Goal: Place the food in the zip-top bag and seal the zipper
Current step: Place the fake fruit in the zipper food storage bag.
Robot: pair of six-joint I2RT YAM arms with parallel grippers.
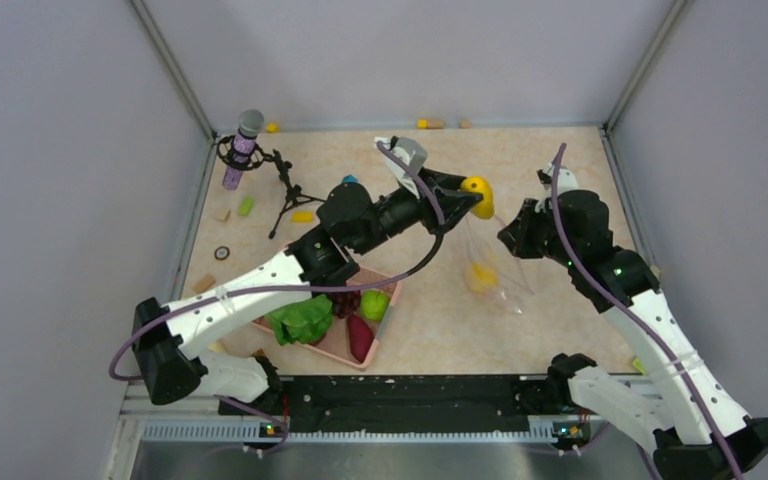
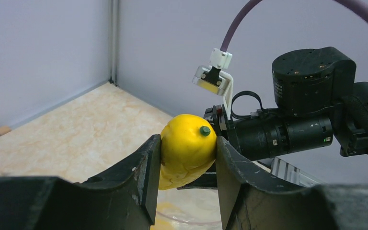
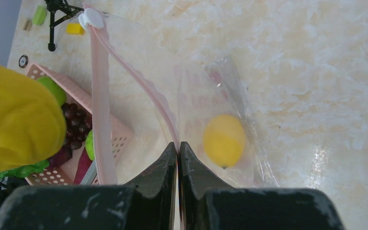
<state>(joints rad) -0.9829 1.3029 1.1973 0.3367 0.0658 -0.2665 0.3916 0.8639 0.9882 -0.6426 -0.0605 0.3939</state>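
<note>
Left hand (image 2: 187, 151) gripping; right hand (image 3: 178, 153) pinched closed.

Robot lab cell, grey panel walls (image 1: 60, 150), metal corner posts (image 1: 172, 68), marble-look tabletop (image 1: 460, 345), microphone on tripod (image 1: 243, 148)

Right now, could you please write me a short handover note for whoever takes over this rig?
Grippers: the left gripper is shut on a yellow fruit, held in the air near the bag's mouth. The right gripper is shut on the zip-top bag at its zipper, holding the mouth up and open.
Done: one lemon lies inside the bag.
Left: put in the held fruit, then the lettuce, grapes, green fruit and sweet potato from the pink basket; then seal the zipper.
</note>
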